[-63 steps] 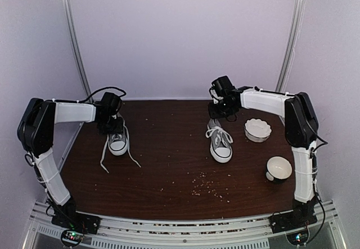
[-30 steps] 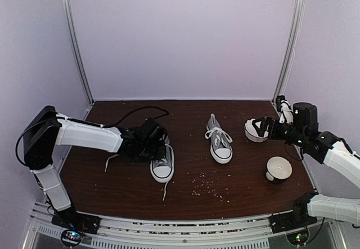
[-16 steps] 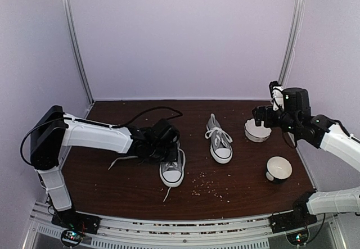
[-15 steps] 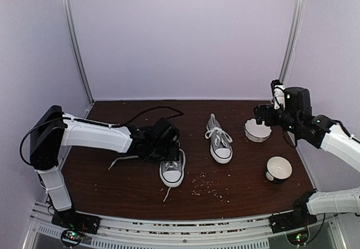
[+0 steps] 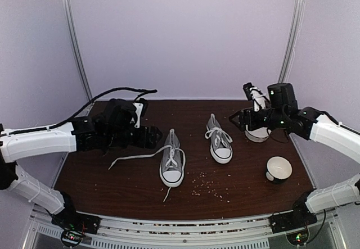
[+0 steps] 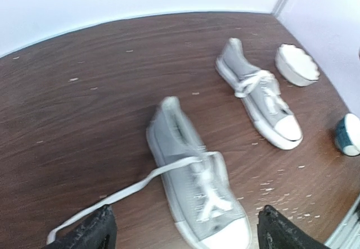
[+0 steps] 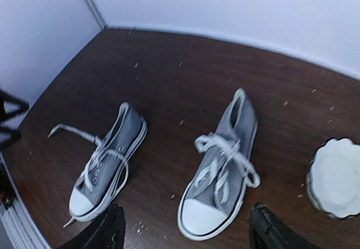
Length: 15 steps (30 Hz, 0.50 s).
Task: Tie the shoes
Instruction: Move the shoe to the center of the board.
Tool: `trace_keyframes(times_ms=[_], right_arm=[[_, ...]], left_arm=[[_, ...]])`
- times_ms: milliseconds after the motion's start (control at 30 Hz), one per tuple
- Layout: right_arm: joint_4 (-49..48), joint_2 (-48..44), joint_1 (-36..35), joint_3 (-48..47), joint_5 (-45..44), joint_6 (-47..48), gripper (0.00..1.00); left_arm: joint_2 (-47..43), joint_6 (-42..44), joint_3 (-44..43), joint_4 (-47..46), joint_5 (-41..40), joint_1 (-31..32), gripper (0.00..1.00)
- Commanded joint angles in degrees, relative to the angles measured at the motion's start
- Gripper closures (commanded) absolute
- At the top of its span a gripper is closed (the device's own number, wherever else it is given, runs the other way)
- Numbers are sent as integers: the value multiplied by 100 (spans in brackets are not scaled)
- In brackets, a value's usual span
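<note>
I see both pincers spread wide and holding nothing. The left gripper (image 6: 185, 236) sits just left of the sneaker (image 5: 171, 162) at lower centre of the top view, whose loose lace (image 5: 130, 158) trails leftward across the table (image 5: 112, 181). The right gripper (image 7: 188, 232) is beside the second sneaker (image 5: 219, 142), right of centre, near a scalloped white bowl (image 7: 337, 176).
</note>
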<state>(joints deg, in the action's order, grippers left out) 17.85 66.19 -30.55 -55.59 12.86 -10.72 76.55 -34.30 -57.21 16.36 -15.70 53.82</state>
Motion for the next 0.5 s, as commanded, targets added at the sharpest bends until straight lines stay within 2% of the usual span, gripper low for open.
trace_keyframes(times_ms=[0,100,200,300,400,467], right_arm=[[1175,446,-820,-50,-123,-137,30],[1325,847,-1388,5,-600,-255,37],[1346,1369,-1668,-63,-684,-219,39],[1157,1953,-1776,-313,-588,-363,45],[850,2485,-1852,-736,-476,-483,46],[417,2753,-1855,-886,-361,-653,46]], left_arm=[[-432,603,640,1186,268,-908,10],[-403,968,1148,949,954,-1417,12],[-114,1441,1293,626,1300,-1418,15],[412,1632,997,529,950,-1418,15],[1231,1765,278,1019,226,-1522,13],[1736,1732,-82,1391,171,-1728,11]])
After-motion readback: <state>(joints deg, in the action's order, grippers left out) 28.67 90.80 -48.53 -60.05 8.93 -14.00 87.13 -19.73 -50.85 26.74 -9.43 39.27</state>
